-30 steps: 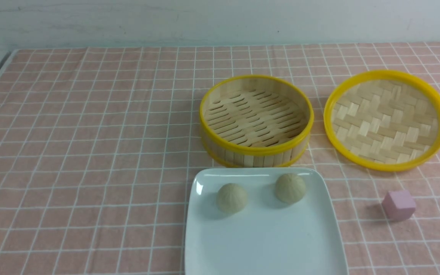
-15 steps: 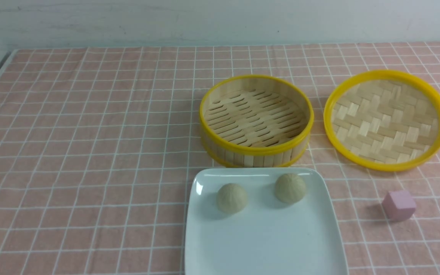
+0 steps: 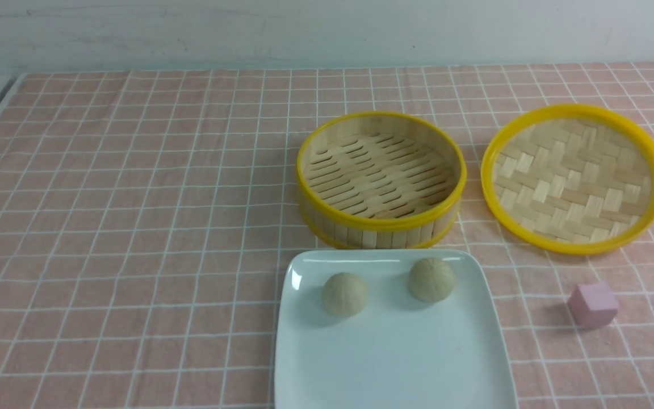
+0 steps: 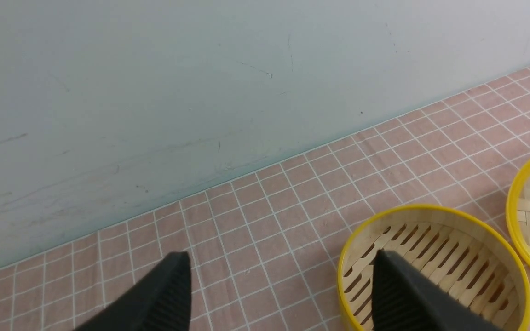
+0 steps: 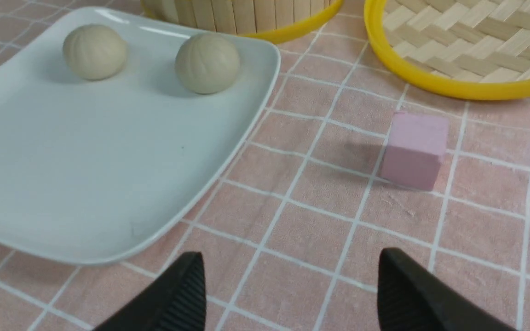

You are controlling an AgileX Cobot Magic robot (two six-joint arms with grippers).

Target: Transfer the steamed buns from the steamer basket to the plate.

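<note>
Both steamed buns sit on the plate, near its far edge and apart from each other, and the slatted floor of the steamer basket shows bare. By the look of it the transfer has not started, and what remains is to move the buns into the basket.

To do that well, I would move the right claw most carefully. Its wrist view puts it low over the tabletop, near the plate's corner and the pink cube. A lift straight up seems safer than a sideways sweep. The buns are round and the plate is glossy, so a knock on the rim could roll them off.

The left claw looks over the basket's side toward the wall. It needs only to avoid brushing the yellow rim.

The 2 claws read the same:
- Each has its 2 ribbed fingers spread wide.
- Neither has anything between them.
- Neither touches a bun, the plate, the basket or the woven lid.

The front view shows neither arm at all.
</note>
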